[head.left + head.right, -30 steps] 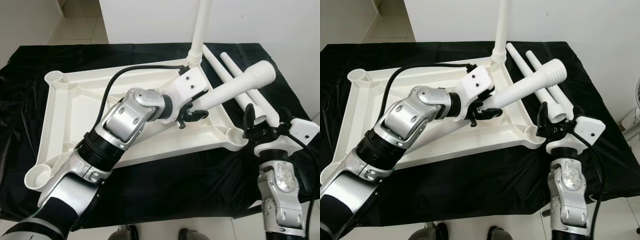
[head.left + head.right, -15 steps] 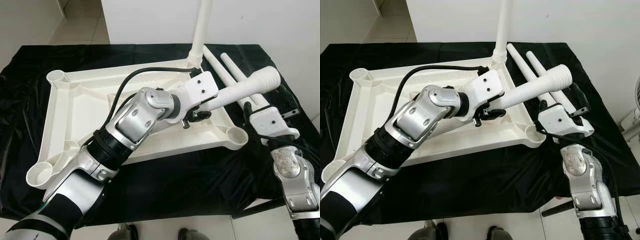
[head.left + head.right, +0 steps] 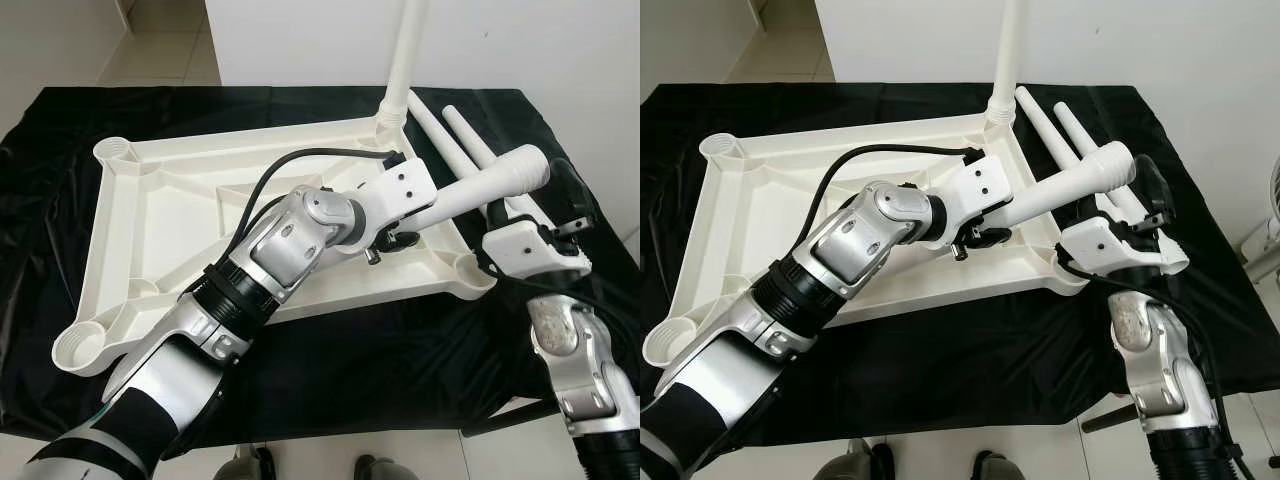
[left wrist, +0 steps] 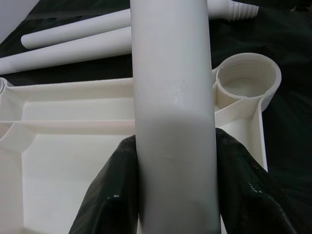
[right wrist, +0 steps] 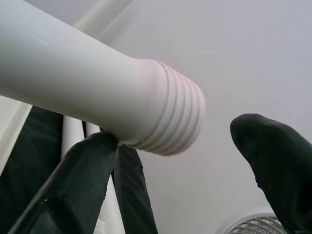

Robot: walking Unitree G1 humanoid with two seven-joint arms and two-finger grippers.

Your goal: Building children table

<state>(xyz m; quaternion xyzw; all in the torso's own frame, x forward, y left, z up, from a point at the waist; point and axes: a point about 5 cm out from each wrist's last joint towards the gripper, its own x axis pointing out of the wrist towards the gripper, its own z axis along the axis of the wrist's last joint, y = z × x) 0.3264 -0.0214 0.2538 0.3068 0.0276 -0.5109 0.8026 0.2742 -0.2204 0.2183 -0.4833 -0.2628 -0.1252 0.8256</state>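
The white plastic upturned tabletop [image 3: 150, 215] is lying on the black-draped worktop [image 3: 330, 350], one leg [image 3: 403, 50] fitted. The left gripper [image 4: 170, 161] is clamping a second white threaded leg [image 3: 480, 188]; the right gripper's [image 5: 180, 161] open fingers are apparently bracketing its tip. Two loose legs [image 3: 450, 140] are waiting.

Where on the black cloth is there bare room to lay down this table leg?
Bare black cloth runs along the near edge, below the white tabletop, and left of it. Crowded at far right: two loose legs, the held leg's end and the right gripper.
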